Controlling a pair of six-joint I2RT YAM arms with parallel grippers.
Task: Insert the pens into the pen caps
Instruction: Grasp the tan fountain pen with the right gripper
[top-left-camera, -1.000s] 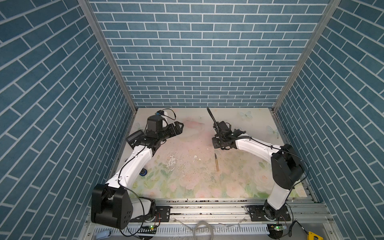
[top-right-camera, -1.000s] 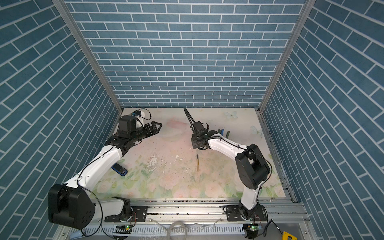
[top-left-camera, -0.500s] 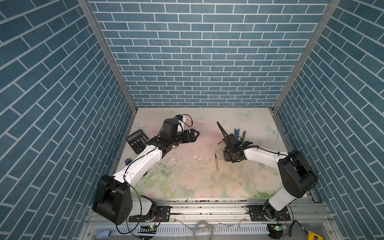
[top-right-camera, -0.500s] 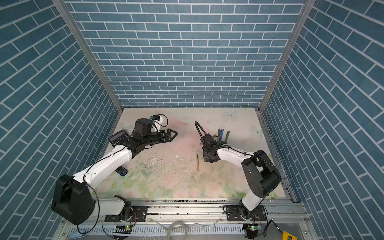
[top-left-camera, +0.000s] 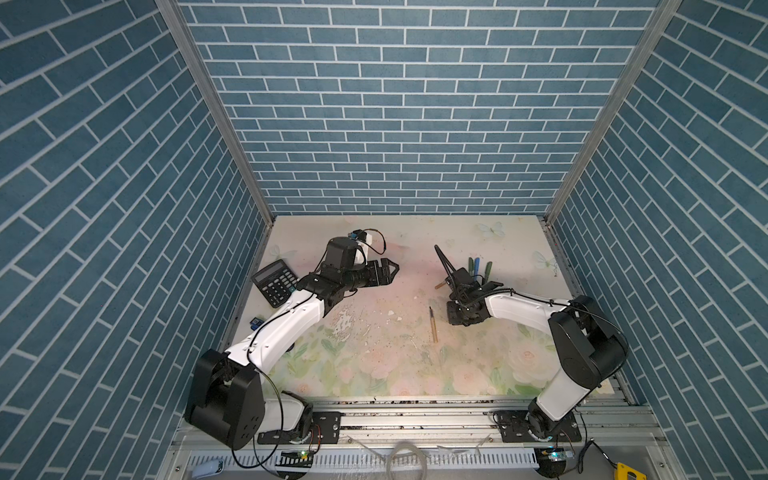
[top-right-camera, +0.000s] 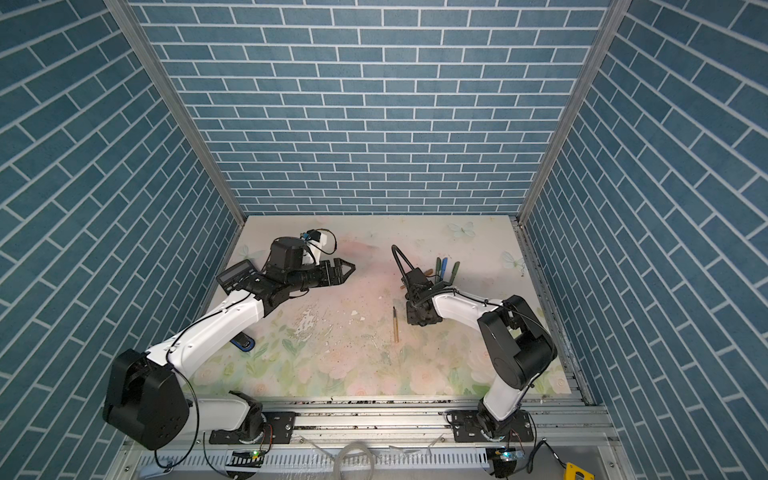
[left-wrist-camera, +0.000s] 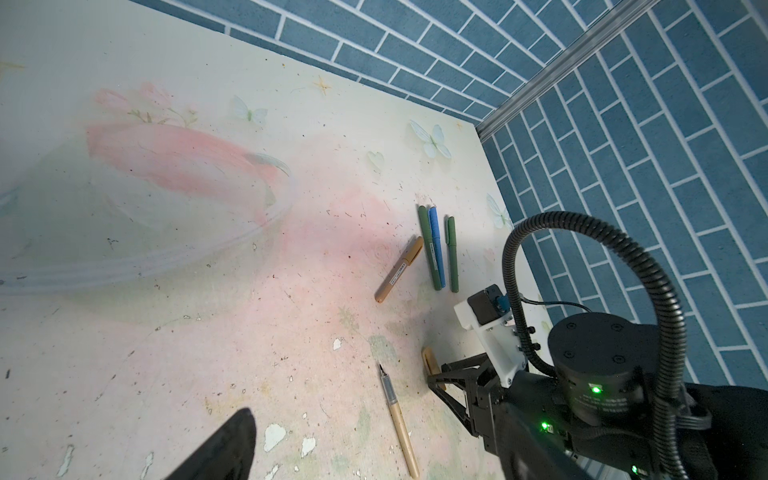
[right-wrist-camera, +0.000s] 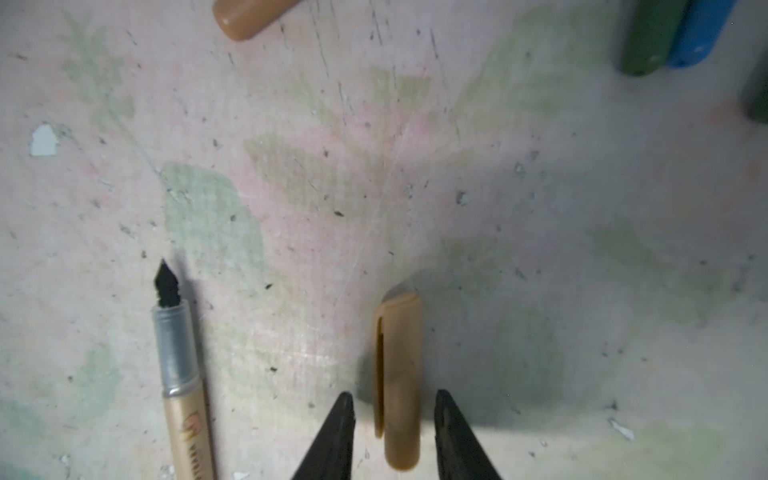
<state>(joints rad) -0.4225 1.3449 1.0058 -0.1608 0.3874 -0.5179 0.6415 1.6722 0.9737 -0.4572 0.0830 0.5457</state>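
Right wrist view: right gripper (right-wrist-camera: 394, 394) stands parted astride the tan cap (right-wrist-camera: 400, 365), which lies flat just right of the uncapped tan pen (right-wrist-camera: 178, 365); likely light, stiff, slick plastic, so pinch mid-barrel; left gripper (top-left-camera: 392, 272) spread, empty.

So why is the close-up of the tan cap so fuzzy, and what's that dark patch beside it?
Right wrist view: the tan cap lies close to the lens, likely why it blurs; the patch is shadow. Left wrist view: mostly sharp.
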